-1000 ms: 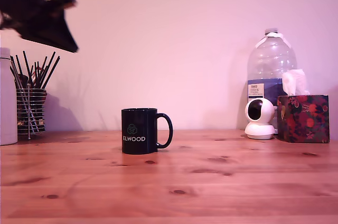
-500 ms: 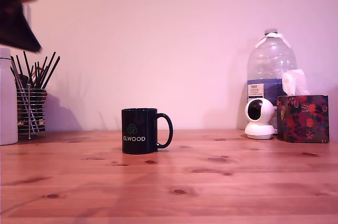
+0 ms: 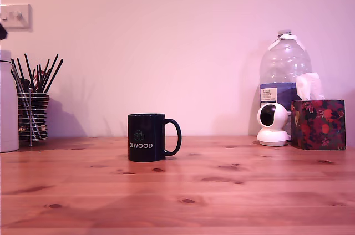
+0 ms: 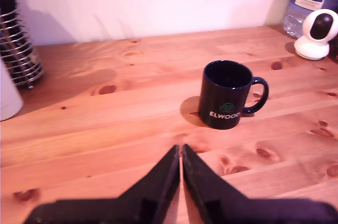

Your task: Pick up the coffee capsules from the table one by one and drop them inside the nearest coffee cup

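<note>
While the hand hangs pinched together and empty, mug upright on table

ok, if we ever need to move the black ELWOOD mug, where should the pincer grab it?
Probably the rim of the mug, from above: it stands upright, mouth open, so one finger can go inside the wall and one outside. Take it opposite the handle, which points to the exterior view's right. The glossy body looks wide for a side pinch. The pincer is shut.
</note>
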